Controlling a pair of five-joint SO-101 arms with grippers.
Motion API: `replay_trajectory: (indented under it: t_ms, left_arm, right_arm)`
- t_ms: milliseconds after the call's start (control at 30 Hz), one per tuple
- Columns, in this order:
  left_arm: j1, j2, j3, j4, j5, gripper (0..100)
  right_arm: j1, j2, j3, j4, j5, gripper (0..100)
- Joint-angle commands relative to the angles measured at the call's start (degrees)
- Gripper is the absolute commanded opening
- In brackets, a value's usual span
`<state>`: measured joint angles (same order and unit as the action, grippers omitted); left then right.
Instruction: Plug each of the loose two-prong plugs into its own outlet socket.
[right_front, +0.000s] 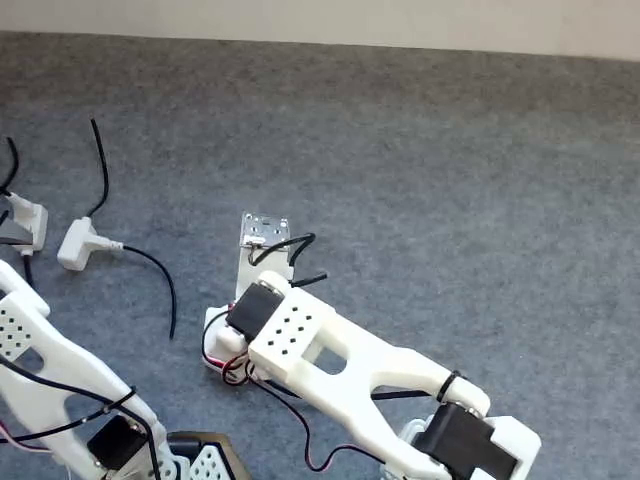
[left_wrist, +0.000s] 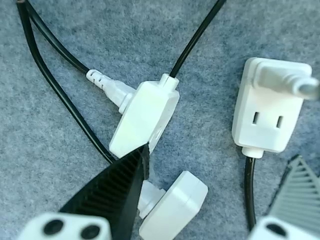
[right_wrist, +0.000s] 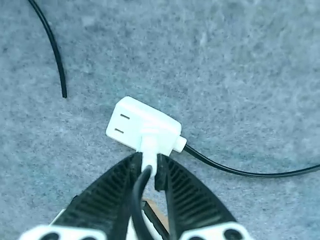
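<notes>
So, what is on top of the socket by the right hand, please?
A white plug pinched by the right hand rests on the socket; its prongs are hidden.

The right gripper (right_wrist: 146, 164) has black, finely ribbed jaws. Between them is a white plug (right_wrist: 148, 149) on a black cord (right_wrist: 137, 195). Just past the jaw tips lies a white outlet socket (right_wrist: 142, 125) with two dark slots. The left gripper (left_wrist: 220, 157) has one black ribbed jaw and one that looks grey, perhaps from glare. Between its jaws lies a white slotted socket (left_wrist: 267, 112) with a black lead (left_wrist: 248, 190). The mat (right_wrist: 225, 60) is mottled grey.
</notes>
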<state>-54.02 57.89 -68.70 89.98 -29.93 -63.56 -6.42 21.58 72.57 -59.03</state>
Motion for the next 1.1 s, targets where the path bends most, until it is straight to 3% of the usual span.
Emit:
replay_trajectory:
  t_ms: [0,267,1067]
  left_arm:
    - [-1.1,-0.7,-1.9,-0.1,0.1,40]
    - [-1.1,-0.7,-1.9,-0.1,0.1,40]
    - [-0.8,-0.7,-1.9,-0.1,0.1,40]
  right_arm:
    - [-0.2,1.2,-0.3,-0.4,-0.9,0.5]
    - [2.9,1.5,-1.9,3.6,-0.8,0.5]
    - [1.1,9.5,-3.2,3.0,-2.7,0.4]
